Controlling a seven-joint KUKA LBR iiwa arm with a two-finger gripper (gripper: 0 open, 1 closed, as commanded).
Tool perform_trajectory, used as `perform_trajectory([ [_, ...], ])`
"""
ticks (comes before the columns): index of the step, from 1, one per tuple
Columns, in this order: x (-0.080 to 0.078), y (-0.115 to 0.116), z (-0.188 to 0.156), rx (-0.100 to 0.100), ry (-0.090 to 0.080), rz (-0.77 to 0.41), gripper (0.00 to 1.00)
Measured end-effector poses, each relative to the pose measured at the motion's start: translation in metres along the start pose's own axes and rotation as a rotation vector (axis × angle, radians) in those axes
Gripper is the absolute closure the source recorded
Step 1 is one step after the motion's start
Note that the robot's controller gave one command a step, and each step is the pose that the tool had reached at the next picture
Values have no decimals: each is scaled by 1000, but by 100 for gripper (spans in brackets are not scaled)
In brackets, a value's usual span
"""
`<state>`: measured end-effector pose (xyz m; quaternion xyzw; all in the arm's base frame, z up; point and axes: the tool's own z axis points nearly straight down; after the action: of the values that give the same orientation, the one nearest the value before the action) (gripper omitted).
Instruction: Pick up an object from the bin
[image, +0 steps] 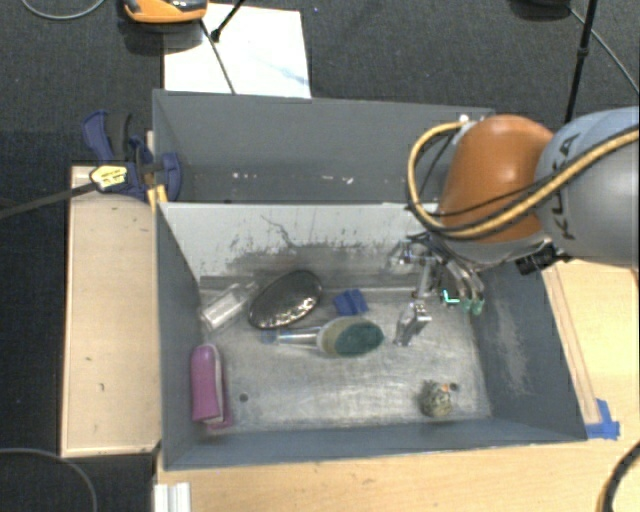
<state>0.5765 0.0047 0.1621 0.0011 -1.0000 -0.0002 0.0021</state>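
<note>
The jaws hang just right of the green round brush (350, 338) in the middle of the bin (520, 345), spread or pressed together I cannot tell, and descending there could nudge it aside and grasp nothing.

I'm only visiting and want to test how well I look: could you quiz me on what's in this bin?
1. True or false: the pink object lies against the right wall of the bin.
2. Which thing lies nearest the gripper? A the green-headed brush; B the pink object; C the clear plastic piece.
3. What lies alone near the bin's front right corner?

Key: 1 false, it lies at the left wall. 2 A. 3 a small mottled ball.
</note>
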Motion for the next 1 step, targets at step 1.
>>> perform_trajectory([
  [1,-8,46,78,-1,-19,49,0],
])
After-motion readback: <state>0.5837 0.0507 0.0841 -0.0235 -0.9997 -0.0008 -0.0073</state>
